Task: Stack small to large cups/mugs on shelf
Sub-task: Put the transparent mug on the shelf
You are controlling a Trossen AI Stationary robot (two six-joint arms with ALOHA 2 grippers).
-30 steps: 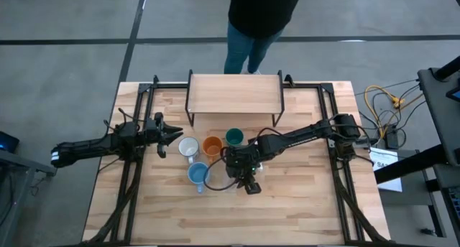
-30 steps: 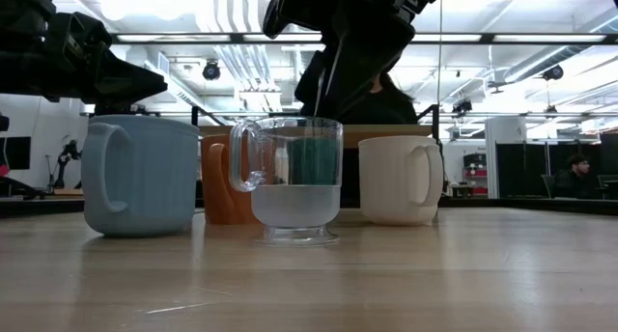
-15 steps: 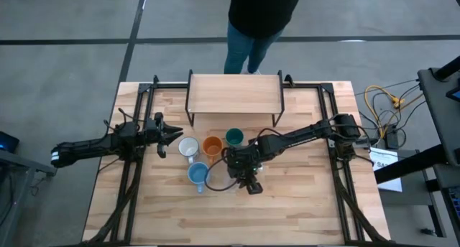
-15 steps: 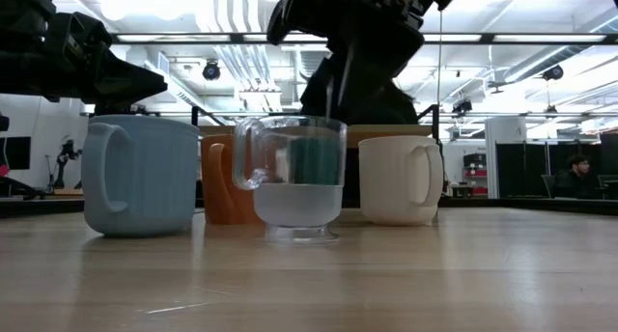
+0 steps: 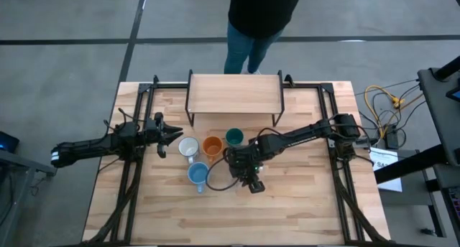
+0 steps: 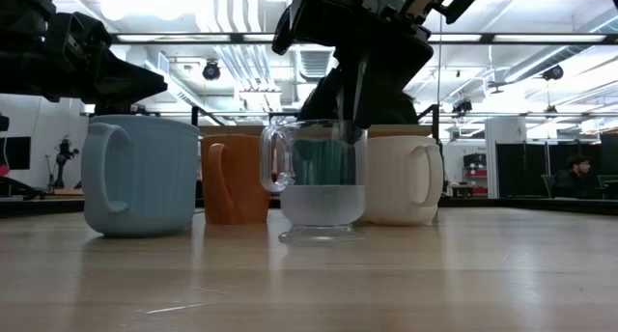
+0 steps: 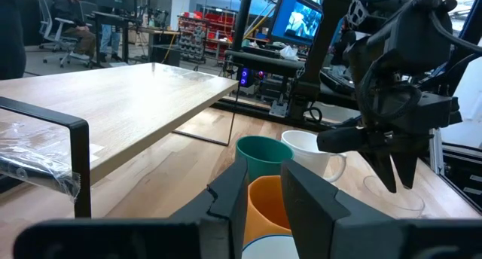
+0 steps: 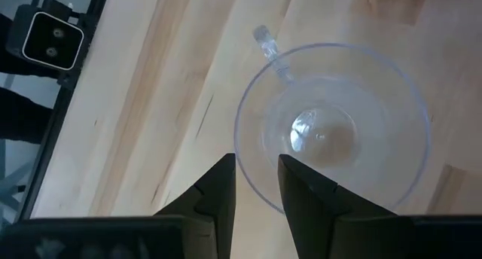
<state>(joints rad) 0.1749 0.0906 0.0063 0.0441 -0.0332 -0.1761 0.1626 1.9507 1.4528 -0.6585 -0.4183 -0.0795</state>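
Right gripper (image 8: 254, 185) hung over the glass (image 8: 331, 131), near-centre of the table (image 5: 302, 211), fingers straddling its rim, one in, one out. Glass stood just right of the blue mug (image 5: 198, 174). Judged: lift straight, keep level, clear neighbours, carry far to the shelf (image 5: 233, 93). Left gripper (image 5: 167, 132) waited left, fingers slightly spread, empty.

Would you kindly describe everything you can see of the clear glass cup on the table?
The clear glass cup is transparent, with a rounded bowl, a small flat foot and a loop handle. It looks empty and stands upright on the wooden table, in front of the orange mug and white mug in the low view. The right gripper straddles its rim, one finger inside and one outside.
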